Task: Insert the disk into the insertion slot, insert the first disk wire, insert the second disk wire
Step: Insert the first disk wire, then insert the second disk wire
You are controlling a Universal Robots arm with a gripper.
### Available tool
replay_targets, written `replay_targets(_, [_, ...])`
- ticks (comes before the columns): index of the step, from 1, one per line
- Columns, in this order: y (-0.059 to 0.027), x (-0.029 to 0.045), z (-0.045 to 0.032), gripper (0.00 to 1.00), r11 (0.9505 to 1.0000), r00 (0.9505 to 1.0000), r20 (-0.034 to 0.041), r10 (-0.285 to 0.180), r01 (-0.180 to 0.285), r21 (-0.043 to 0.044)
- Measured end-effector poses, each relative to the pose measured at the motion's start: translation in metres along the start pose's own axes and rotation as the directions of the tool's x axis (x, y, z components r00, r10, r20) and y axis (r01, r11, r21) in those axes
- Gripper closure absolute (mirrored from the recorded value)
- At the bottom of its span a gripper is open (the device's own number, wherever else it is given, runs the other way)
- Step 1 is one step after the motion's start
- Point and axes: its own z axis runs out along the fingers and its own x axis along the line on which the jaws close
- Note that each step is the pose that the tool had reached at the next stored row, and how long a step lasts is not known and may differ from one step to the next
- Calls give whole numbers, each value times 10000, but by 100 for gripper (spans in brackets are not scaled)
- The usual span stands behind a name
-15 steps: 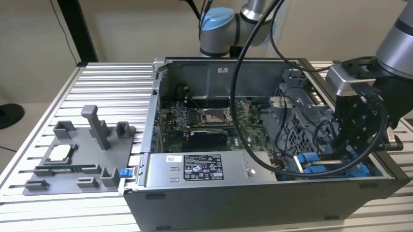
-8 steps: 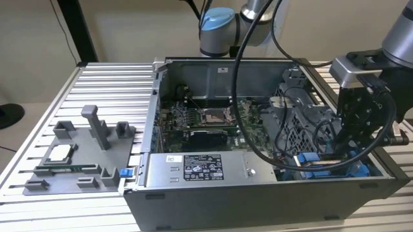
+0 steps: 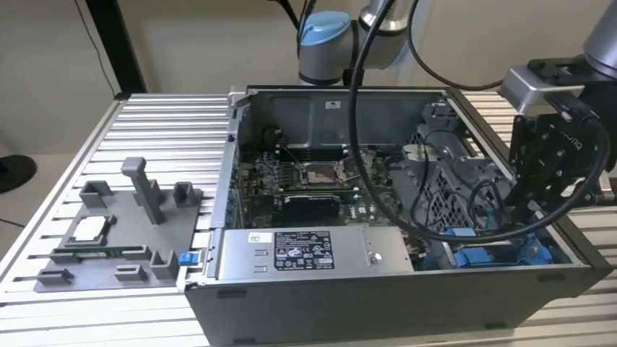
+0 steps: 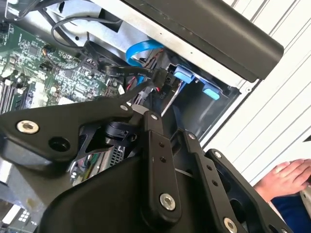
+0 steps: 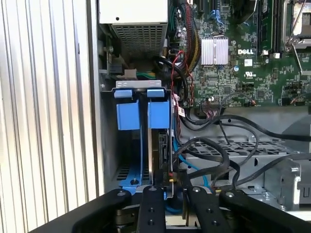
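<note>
Wiring seems your step in hand: the gripper [image 3: 532,206], its grip impossible to tell, hangs close over the disk [image 5: 158,114], apparently seated in the insertion slot [image 3: 487,254], black cables [image 5: 216,147] just beside, so the next move likely calls for squaring a connector.

Overhead coverage: the exterior view looks down from high on the near side of the open computer case [image 3: 386,289], at middle distance, with the slatted table [image 3: 154,123] stretching to the exterior view's left. Both wrist views ride close behind the gripper [image 5: 170,191] and face into the case. With the exterior view they share the insertion slot [image 5: 127,175] and the motherboard [image 5: 243,58].
</note>
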Motion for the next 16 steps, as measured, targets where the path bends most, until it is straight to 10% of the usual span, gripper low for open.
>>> replay_targets(16, [-96, -6, -61, 100, 10000, 10000, -2, 2, -2, -71])
